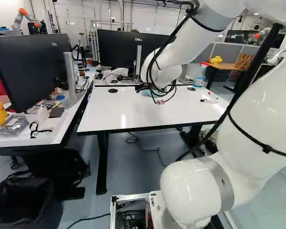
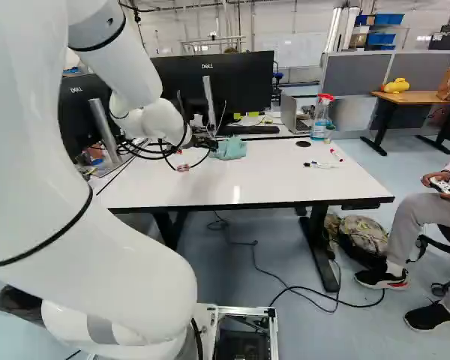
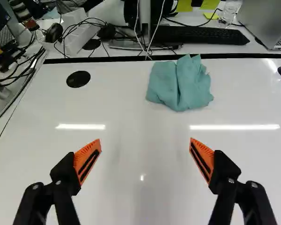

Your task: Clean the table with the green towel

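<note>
- And here's the green towel (image 3: 180,84), bunched in a loose heap on the glossy white table (image 3: 131,187), close to the far edge, just short of the black keyboard (image 3: 201,35).
- The gripper (image 3: 145,140) comes into the picture with its orange-padded fingers spread wide, nothing between them, no contact with the cloth; the towel lies ahead and a touch to the right.
- The step in hand looks like the pick-up, with the wiping all to come!
- Done well, that calls for a reach to the far side and a shift right, centring the heap between the pads before lowering.
- Then it's a low, firm pinch through the thick middle, leaving plenty of cloth below to wipe with; a shallow bite may catch only one fold.
- Watch the right side, too: the markers (image 2: 319,165) and the spray bottle (image 2: 322,116) could be knocked by a wide sweep.
</note>
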Controlling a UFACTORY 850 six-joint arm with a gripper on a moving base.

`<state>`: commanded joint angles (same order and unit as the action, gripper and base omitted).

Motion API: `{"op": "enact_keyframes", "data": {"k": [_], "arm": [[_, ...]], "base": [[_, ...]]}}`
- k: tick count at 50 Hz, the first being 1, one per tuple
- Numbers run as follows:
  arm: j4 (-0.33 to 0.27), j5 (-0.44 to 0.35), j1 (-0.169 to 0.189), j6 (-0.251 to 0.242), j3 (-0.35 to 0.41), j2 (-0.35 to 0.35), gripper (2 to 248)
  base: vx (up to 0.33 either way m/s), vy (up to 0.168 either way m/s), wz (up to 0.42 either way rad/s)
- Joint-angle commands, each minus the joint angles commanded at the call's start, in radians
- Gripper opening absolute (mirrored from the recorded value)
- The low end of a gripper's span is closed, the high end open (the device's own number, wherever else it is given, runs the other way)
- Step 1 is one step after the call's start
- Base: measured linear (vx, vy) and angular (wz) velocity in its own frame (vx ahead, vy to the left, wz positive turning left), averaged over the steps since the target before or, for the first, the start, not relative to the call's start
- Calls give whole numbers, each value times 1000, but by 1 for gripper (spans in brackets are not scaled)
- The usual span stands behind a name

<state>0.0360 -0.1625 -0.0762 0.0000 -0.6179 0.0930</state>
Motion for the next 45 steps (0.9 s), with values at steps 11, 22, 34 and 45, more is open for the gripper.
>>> {"op": "enact_keyframes", "data": {"k": [11,22,34,45], "arm": [[-3,-58,6,0,44,15,247],[-6,-128,14,0,96,34,247],[-11,-221,24,0,165,58,247],[-16,-319,34,0,239,84,247]], "base": [[0,0,0],[0,0,0],[0,0,0],[0,0,0]]}}
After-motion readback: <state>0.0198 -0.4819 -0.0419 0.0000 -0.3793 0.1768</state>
